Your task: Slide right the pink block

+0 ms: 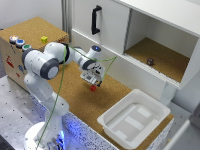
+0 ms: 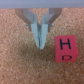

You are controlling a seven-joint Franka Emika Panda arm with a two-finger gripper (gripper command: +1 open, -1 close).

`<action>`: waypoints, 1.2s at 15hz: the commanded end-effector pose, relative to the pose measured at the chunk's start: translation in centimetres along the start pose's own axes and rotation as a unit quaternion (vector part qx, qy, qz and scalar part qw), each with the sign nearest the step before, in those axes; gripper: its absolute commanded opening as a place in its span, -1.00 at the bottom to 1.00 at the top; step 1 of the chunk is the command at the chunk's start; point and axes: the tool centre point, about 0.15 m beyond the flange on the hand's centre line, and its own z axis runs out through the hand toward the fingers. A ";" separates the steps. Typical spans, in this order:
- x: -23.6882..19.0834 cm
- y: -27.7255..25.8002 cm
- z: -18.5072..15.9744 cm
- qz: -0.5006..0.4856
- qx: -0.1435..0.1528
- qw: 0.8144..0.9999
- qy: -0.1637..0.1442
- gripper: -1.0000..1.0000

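The pink block is a small reddish cube lying on the cork tabletop, just below the arm's hand. In the wrist view the pink block shows a black letter H on its upper face. My gripper hangs right beside it with both fingers pressed together and nothing between them. The fingertips stand next to one side face of the block; I cannot tell if they touch it. In the exterior view the gripper is directly above and slightly behind the cube.
A white bin sits on the cork at the exterior view's right. A cork-topped box at the left carries a yellow cube and coloured buttons. The open cabinet behind holds a dark object.
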 end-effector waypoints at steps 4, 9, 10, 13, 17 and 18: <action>0.5 6.8 1.9 0.033 -0.035 0.999 -0.005 -1.00; 1.0 12.4 1.1 0.083 -0.052 0.995 -0.001 -1.00; 1.2 13.1 0.9 0.088 -0.054 0.995 -0.001 -1.00; 0.9 16.1 0.0 0.122 -0.061 0.991 -0.002 -1.00; 0.3 16.8 -0.8 0.137 -0.066 0.988 -0.004 -1.00; 0.2 15.9 -1.2 0.135 -0.060 0.989 0.000 -1.00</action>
